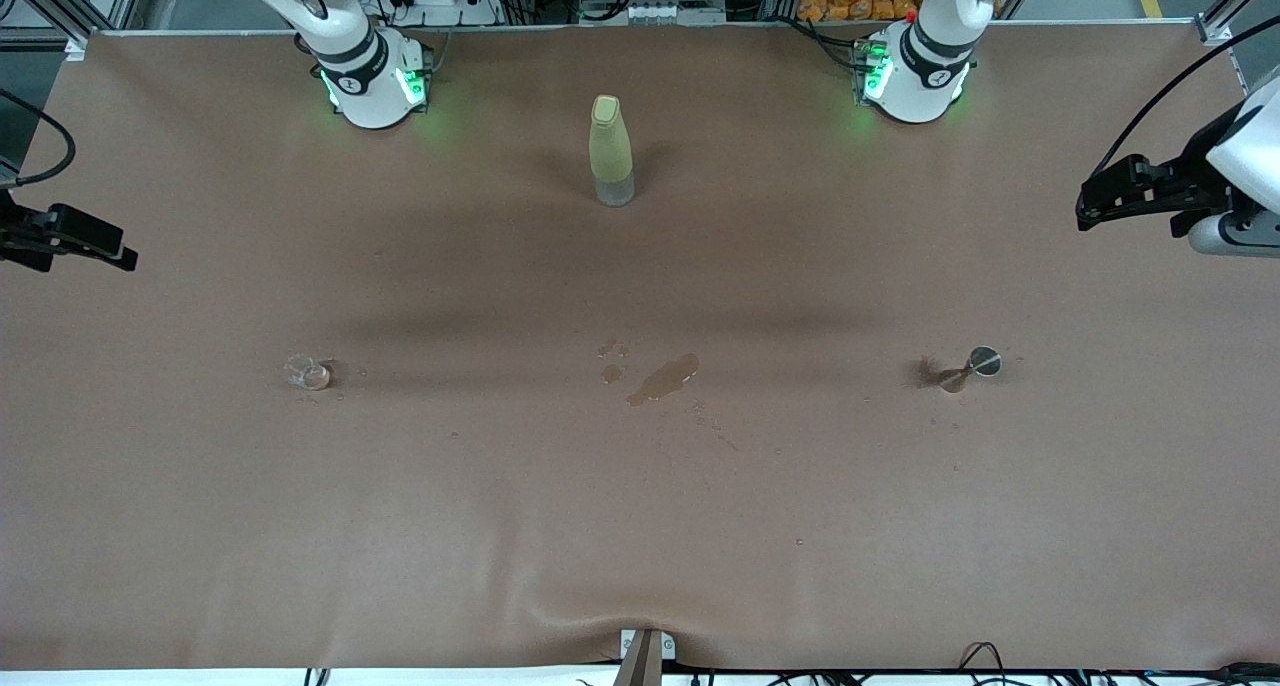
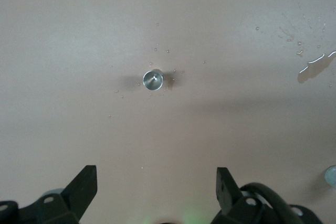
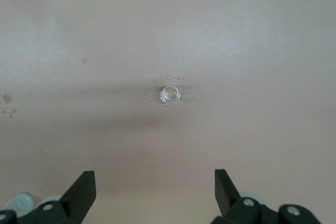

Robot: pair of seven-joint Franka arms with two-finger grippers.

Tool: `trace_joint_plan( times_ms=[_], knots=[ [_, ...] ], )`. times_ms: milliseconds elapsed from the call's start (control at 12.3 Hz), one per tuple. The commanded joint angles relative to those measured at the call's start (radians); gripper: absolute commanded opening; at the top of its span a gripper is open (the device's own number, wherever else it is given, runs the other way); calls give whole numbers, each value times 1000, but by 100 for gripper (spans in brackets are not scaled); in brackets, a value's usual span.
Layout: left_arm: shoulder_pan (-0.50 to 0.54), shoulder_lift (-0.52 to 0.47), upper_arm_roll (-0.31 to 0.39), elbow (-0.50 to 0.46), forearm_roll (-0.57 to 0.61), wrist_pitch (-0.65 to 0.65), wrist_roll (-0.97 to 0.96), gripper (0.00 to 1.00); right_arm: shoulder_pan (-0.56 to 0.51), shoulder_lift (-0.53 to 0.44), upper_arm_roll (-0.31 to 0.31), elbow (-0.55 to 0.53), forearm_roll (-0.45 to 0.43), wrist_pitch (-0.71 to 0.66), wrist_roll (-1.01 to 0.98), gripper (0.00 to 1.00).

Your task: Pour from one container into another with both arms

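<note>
The left black two-finger gripper [image 2: 156,184] hangs high with fingers spread wide, nothing between them. The right black two-finger gripper [image 3: 155,190] hangs likewise, empty.

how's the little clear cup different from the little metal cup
The clear cup is see-through glass with a small spout; the metal cup is shiny silver and hourglass-shaped. The clear cup stands toward the right arm's end of the table, the metal cup toward the left arm's end. Both are tiny, stand about level in the front view, and have droplets around them.
</note>
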Motion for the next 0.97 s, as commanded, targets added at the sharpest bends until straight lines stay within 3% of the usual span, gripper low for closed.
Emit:
trace_joint_plan(
  times_ms=[0, 893],
  knots=[
    [0, 1, -3, 11, 35, 6, -5, 100, -16, 6, 20, 22, -15, -16, 15, 100],
    [12, 27, 7, 20, 24, 8, 36, 100, -16, 9, 20, 23, -5, -10, 15, 100]
  ],
)
